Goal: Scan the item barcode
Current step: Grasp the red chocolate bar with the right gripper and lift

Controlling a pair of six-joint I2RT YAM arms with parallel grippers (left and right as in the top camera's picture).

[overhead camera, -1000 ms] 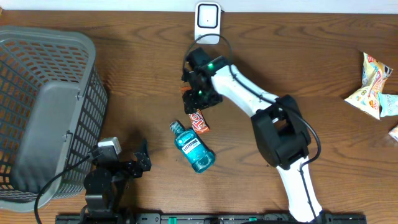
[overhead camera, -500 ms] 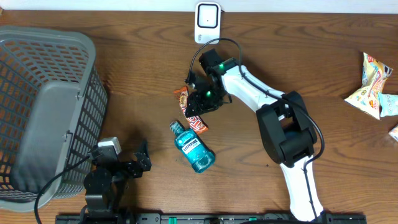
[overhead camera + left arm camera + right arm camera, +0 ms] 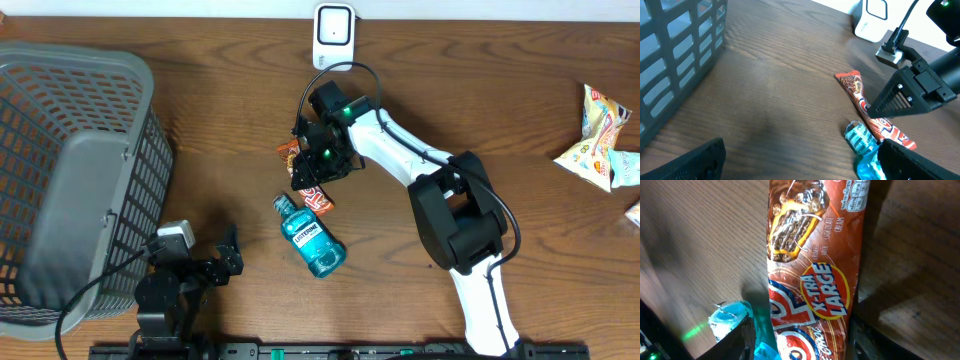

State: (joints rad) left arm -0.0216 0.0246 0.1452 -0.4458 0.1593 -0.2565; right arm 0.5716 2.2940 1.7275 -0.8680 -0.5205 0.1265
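Nearest the front edge of the desk [image 3: 210,130], the left hand [image 3: 233,252] rests with its fingers spread wide and released, holding nothing. Just beyond it, toward the middle, a blue mouthwash bottle [image 3: 313,240] lies on its side, its label reading "LISTERINE". Its cap end sits just beside the lower end of the item to be scanned, a red-brown snack bar [image 3: 810,280] lying flat on the wood; the wrapper reads "X-TRA LARGE" on a yellow oval, with "CHOCOLATE CREAM" beside a picture of a biscuit. The right hand [image 3: 312,172] is down over this bar with a finger on either side of the wrapper, but I cannot tell whether it is clenched on it. Farther back, a white scanner [image 3: 333,35] stands at the far edge. A grey basket [image 3: 90,70] fills the left side, and snack bags [image 3: 598,135] lie at far right.
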